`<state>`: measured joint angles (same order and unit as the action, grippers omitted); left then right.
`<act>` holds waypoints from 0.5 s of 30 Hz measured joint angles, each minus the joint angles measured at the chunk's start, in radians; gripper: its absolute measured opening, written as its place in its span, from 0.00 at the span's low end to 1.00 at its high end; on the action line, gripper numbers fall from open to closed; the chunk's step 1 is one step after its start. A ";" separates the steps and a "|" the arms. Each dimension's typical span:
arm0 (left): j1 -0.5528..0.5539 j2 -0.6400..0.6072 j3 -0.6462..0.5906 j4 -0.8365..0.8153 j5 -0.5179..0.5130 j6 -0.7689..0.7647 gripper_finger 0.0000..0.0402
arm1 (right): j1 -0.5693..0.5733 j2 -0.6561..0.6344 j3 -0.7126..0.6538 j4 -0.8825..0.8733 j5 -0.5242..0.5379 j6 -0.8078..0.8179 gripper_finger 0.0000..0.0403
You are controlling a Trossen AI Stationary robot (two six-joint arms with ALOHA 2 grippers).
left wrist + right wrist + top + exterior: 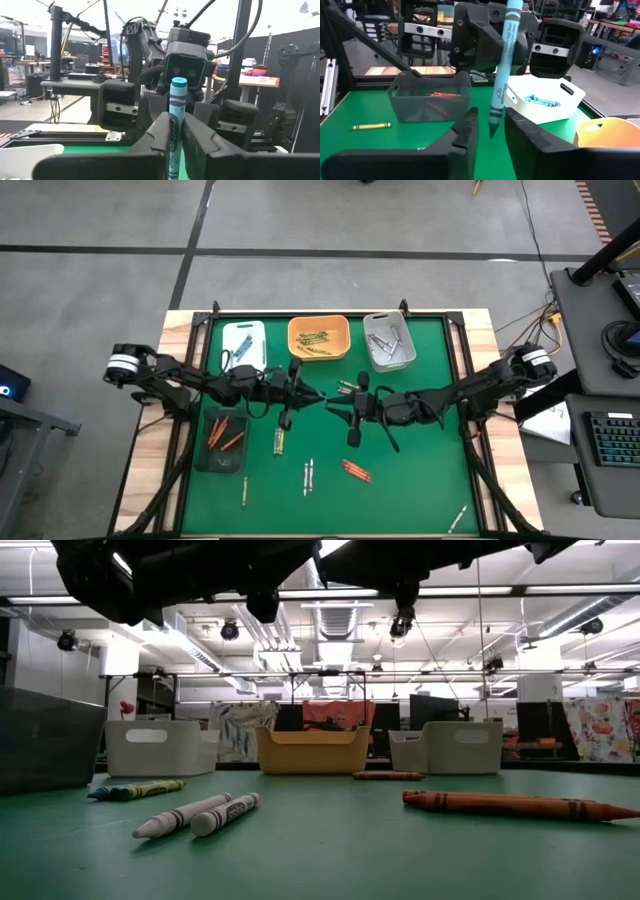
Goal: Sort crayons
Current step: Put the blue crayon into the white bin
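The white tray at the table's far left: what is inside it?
The white tray holds blue crayons; its wall hides how many. The left end effector grips another blue crayon upright.

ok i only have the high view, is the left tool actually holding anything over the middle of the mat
observer: yes, the left tool is shut on a blue-green paper-wrapped crayon, held upright with its flat end up
operator: and the right tool
observer: the right tool is open, one finger on each side of that crayon's pointed tip, with a gap showing
operator: any blue ones sorted yet
observer: a few blue crayons lie in the white plastic tray
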<state>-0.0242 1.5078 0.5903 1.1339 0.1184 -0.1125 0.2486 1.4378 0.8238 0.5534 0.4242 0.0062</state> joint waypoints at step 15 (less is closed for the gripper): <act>0.205 -0.294 0.214 -1.474 -0.714 -0.201 0.01 | -0.001 -0.211 0.000 -0.305 0.178 0.140 0.34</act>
<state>0.1804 1.2140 0.8040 -0.3397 -0.5960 -0.3132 0.2478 1.2272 0.8238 0.2482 0.6025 0.1464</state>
